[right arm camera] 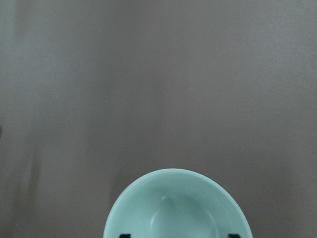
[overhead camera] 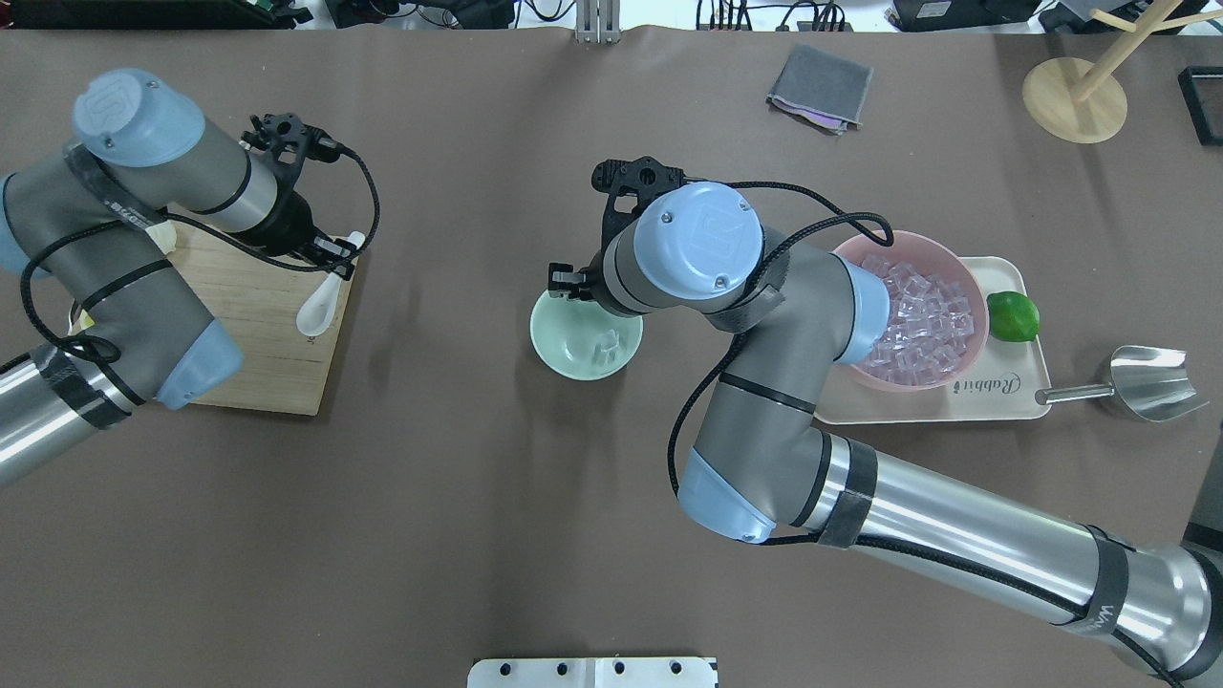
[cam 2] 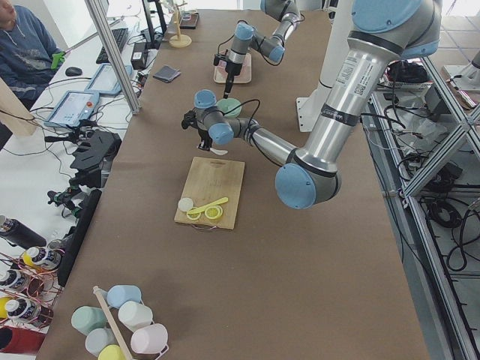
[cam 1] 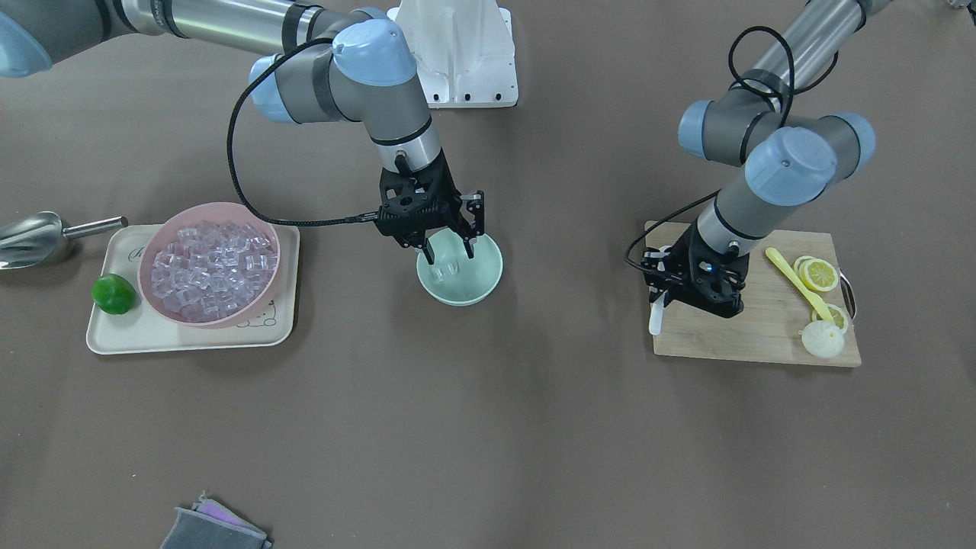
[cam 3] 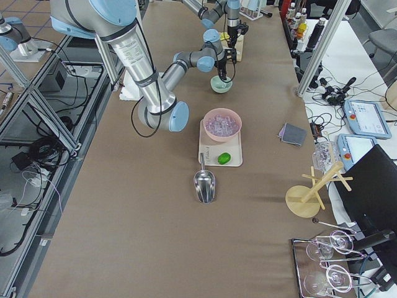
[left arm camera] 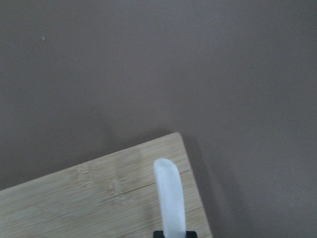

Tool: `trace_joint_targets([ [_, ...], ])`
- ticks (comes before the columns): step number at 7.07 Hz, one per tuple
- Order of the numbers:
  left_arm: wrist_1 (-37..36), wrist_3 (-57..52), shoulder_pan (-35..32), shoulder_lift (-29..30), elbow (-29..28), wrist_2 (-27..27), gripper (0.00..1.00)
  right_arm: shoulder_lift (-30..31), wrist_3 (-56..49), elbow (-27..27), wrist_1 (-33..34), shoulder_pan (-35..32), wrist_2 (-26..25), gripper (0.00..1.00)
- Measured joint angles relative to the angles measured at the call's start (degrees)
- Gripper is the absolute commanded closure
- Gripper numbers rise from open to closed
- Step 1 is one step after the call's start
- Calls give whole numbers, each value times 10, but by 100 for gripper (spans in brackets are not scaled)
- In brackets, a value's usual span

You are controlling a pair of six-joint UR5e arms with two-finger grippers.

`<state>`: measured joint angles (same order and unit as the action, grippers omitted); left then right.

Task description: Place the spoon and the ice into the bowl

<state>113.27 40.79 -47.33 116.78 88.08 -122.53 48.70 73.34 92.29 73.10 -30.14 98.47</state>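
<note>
The mint-green bowl [cam 1: 480, 284] stands mid-table, and two clear ice cubes [cam 1: 450, 269] lie inside it; they also show in the overhead view [overhead camera: 607, 346]. My right gripper [cam 1: 450, 253] hangs just over the bowl's far rim, jaws open and empty; in the right wrist view the bowl [right arm camera: 178, 206] fills the bottom. My left gripper [cam 1: 662, 293] is shut on the white spoon [cam 1: 654, 322] at the corner of the wooden cutting board [cam 1: 755, 335]. In the overhead view the spoon's scoop [overhead camera: 315, 311] sticks out below the left gripper [overhead camera: 332, 256]. The spoon [left arm camera: 171, 193] also shows in the left wrist view.
A pink bowl [cam 1: 210, 263] full of ice cubes sits on a cream tray [cam 1: 122, 335] with a lime [cam 1: 114, 294]. A steel scoop [cam 1: 30, 238] lies beside the tray. The board holds a yellow utensil [cam 1: 797, 282], lemon slices [cam 1: 817, 273] and a white bulb [cam 1: 823, 339]. A grey cloth [cam 1: 213, 530] lies at the near edge.
</note>
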Motion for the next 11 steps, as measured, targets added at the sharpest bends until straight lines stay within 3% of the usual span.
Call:
trace_joint_targets([
  [3, -28, 151, 48, 93, 8, 4, 100, 112, -60, 98, 0, -68, 98, 0],
  [6, -37, 212, 105, 150, -5, 55, 100, 238, -162, 163, -1, -156, 190, 0],
  [7, -37, 221, 115, 172, -23, 65, 8, 268, -185, 177, -1, -174, 204, 0],
  [8, -36, 230, 118, 195, -47, 74, 2, 286, -197, 185, -1, -187, 215, 0],
  [11, -35, 236, 127, 207, -57, 114, 2, 309, -225, 193, -1, -213, 226, 0],
])
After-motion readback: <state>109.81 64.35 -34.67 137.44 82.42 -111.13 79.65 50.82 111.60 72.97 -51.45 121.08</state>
